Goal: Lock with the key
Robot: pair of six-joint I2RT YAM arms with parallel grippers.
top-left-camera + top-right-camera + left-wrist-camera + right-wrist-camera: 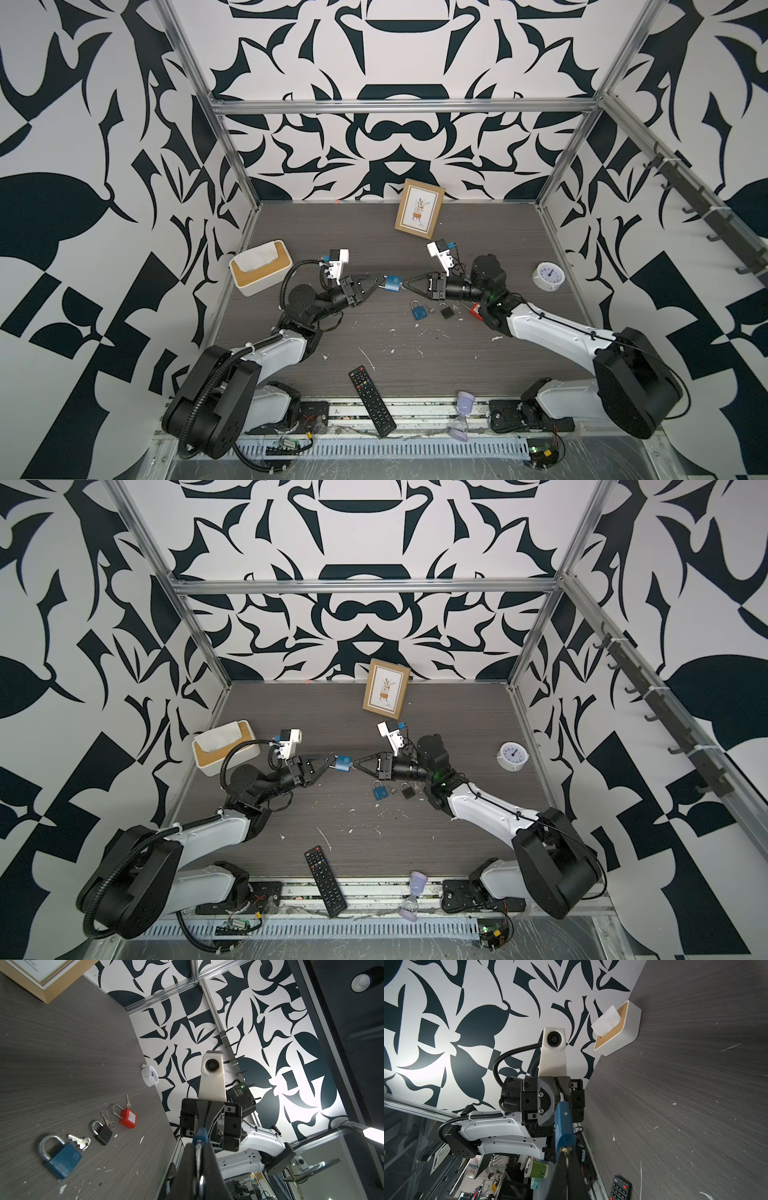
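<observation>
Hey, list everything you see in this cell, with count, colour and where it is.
Held padlock: one, blue, midair between both grippers.
Lying padlocks: three, blue, black, red, right-centre table.
Loose keys: three, silver, beside those padlocks.
Picture frame: one, wooden, back wall.
Tissue box: one, white, left.
Clock: one, white, right.
Remote: one, black, front edge.
Hourglass: one, lilac, front rail.
Table: one, grey woodgrain.
Left gripper: shut on held padlock's shackle.
Right gripper: shut at its base on a small brass piece, likely the key.
</observation>
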